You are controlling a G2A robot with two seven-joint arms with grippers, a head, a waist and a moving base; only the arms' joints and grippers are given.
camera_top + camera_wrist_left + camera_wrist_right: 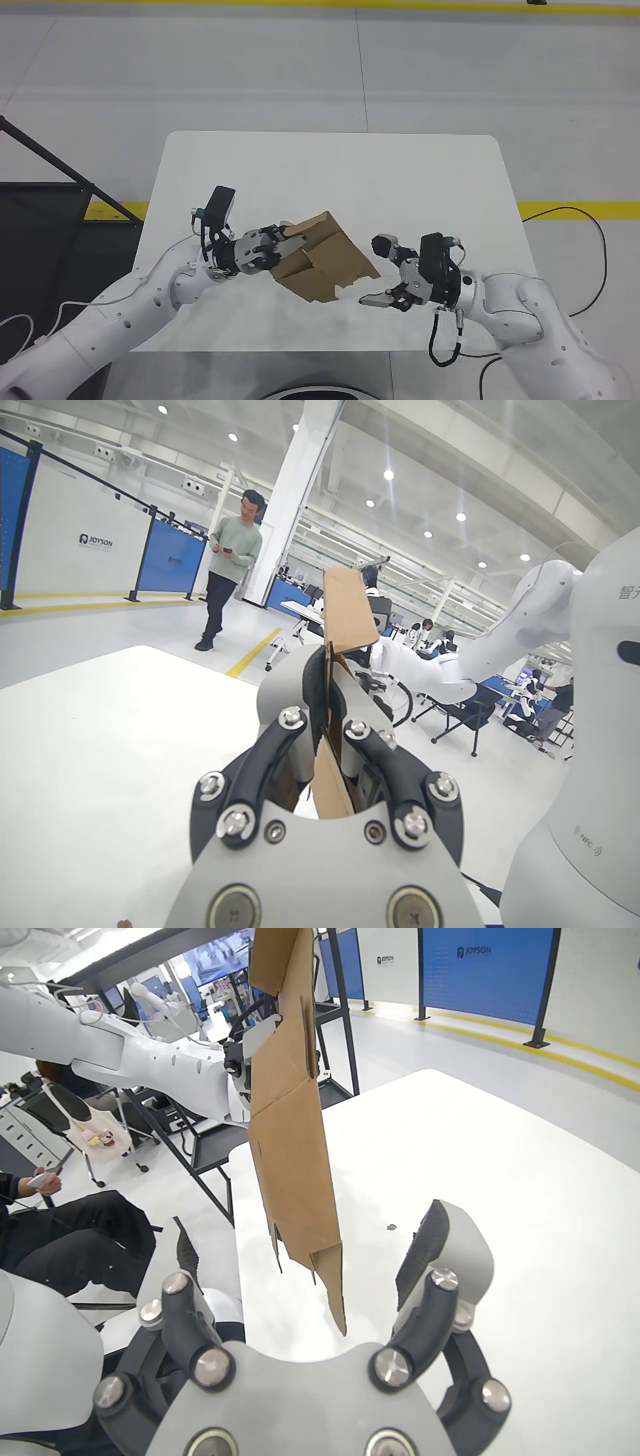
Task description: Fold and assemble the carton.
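We see the carton (pixel 320 258) held up off the table (pixel 330 170), over its near half, approx midway btwn the left & right edges. It's brown cardboard w/ fold lines, slots & loose flaps, partly folded & tilted; the wrist views show it standing nearly on edge (pixel 347 610) (pixel 290 1153). The left gripper (pixel 272 247) is pinching the carton's left end: in its own view (pixel 327 695) the dark pads (pixel 311 680) press on both faces of the sheet. The right gripper (pixel 378 271) is spread wide at the carton's right corner. In its own view (pixel 310 1248) that corner hangs btwn the fingers (pixel 440 1238), apart from both pads. Edges: both grippers sit nearer the table's near edge than the far one, & the right one is the closer of the two. A wide stretch of white tabletop runs from the carton to the far edge & its rounded corners, w/ more tabletop right of the right gripper. A small dark speck (pixel 391 1227) lies on the top near that gripper. Left of the table stands a black frame (pixel 50 160) w/ dark shelves in it. A yellow floor line (pixel 580 210) runs out from the right edge & a black cable (pixel 590 240) loops on the floor there. Writing: the blue & white panels (pixel 480 968) (pixel 95 542) in the room behind carry a logo + lettering. The carton faces we can see are plain brown.
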